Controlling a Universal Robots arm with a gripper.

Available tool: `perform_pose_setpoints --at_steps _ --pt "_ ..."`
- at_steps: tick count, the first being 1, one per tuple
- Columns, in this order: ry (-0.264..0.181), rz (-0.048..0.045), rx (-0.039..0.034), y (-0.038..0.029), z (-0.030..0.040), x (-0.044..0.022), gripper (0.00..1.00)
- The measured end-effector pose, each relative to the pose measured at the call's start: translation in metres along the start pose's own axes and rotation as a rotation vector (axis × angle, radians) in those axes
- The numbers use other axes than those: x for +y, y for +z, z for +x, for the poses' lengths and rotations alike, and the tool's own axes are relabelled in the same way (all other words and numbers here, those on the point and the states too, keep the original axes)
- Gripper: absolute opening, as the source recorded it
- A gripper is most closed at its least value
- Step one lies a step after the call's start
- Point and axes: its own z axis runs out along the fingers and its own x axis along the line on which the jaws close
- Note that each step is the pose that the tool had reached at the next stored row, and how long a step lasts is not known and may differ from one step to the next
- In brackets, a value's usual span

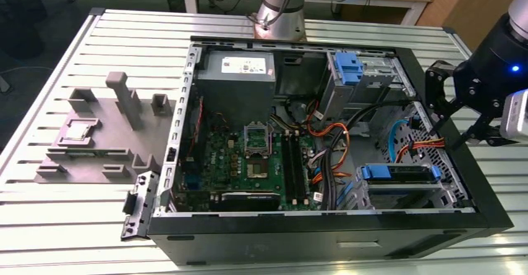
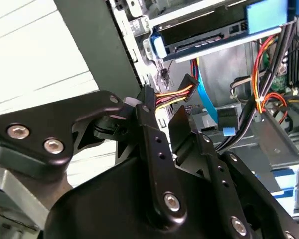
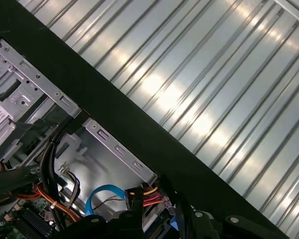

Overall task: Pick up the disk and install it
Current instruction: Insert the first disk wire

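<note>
Silver-grey flat metal disk with blue carrier rails [image 1: 402, 179] sits in the drive bay at the exterior view's lower right, inside the open black computer case [image 1: 476, 182], so installation looks nearly done. The black gripper [image 1: 462, 119] hovers at the right edge near a black power connector on coloured wires [image 2: 189, 82]. Whether it is open or clamped I cannot tell. Any move here calls for clearing those wires.

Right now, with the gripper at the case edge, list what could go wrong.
The gripper sits right by the power connector and its coloured wires; a move could snag or tug them.
The case wall is close beside the gripper, so a sideways move might strike it.
The blue cable near the disk could also catch.
</note>
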Motion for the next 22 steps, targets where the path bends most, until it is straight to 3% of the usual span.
perform_pose_setpoints --at_steps 3,6,8,13,18,22 --pt "-0.037 -0.0120 -0.0076 0.0012 0.0000 -0.0001 0.39" --pt "-0.079 -0.0206 -0.0108 0.0026 0.0001 -0.0002 0.39" --pt "-0.102 -0.0198 -0.0139 0.0030 0.0002 -0.0002 0.39" --pt "-0.149 -0.0103 -0.0342 0.0037 0.0002 -0.0004 0.39" --pt "-0.215 -0.0204 -0.0343 0.0051 0.0003 -0.0005 0.39" --pt "-0.262 -0.0311 -0.0434 0.0062 0.0003 -0.0006 0.39"
